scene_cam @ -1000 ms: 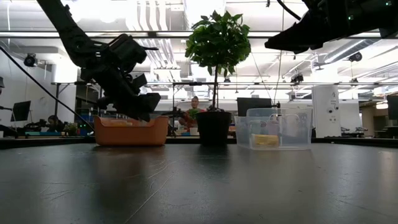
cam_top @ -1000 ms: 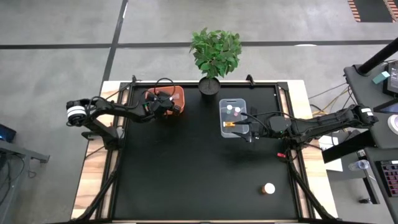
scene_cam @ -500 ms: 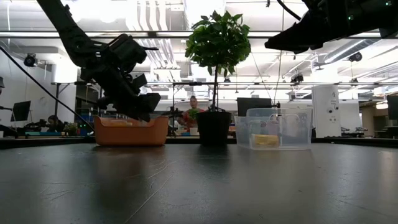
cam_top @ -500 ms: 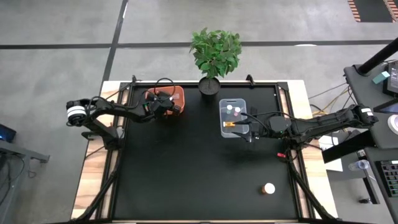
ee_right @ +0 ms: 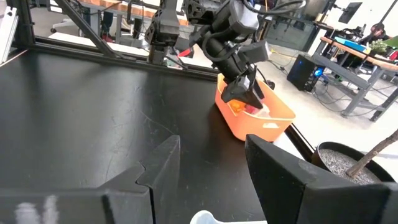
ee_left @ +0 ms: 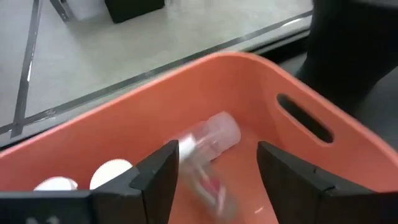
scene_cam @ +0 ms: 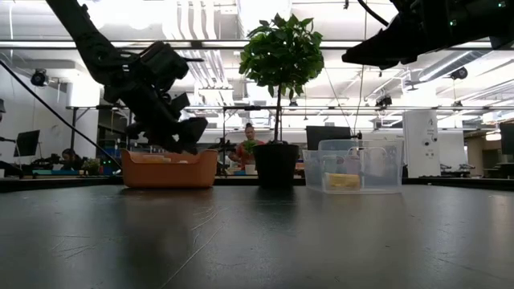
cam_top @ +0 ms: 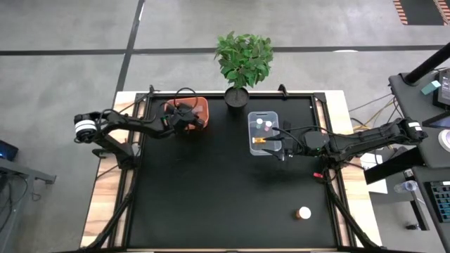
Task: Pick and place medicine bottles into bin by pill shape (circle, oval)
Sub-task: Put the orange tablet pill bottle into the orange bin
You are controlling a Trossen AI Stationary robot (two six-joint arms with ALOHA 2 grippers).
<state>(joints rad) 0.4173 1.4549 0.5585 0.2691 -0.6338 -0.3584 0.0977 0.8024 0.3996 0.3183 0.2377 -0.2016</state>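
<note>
1. Orange plastic fills my left wrist view: the orange bin (ee_left: 249,118), with a clear medicine bottle (ee_left: 205,140) lying tilted and blurred inside it, between my two dark fingers (ee_left: 158,177) and touching neither. My left gripper (ee_left: 214,171) is released, holding nothing.
2. Two white bottle caps (ee_left: 112,174) show in the same bin near its wall; only this view shows them.
3. From above, my left gripper (cam_top: 184,118) sits over the orange bin (cam_top: 200,107) at the table's far side, but the bin's contents are hidden under it.
4. The low view shows my left gripper (scene_cam: 181,132) just above the orange bin (scene_cam: 169,168), beside the potted plant (scene_cam: 279,56).
5. My right gripper (cam_top: 281,144) waits at the clear bin (cam_top: 264,133), where small bottles show from above. Its fingers (ee_right: 273,168) stand apart with nothing between them.
6. One white-capped bottle (cam_top: 303,212) stands alone on the black table (cam_top: 211,197), well apart from both bins; only the high view shows it.
</note>
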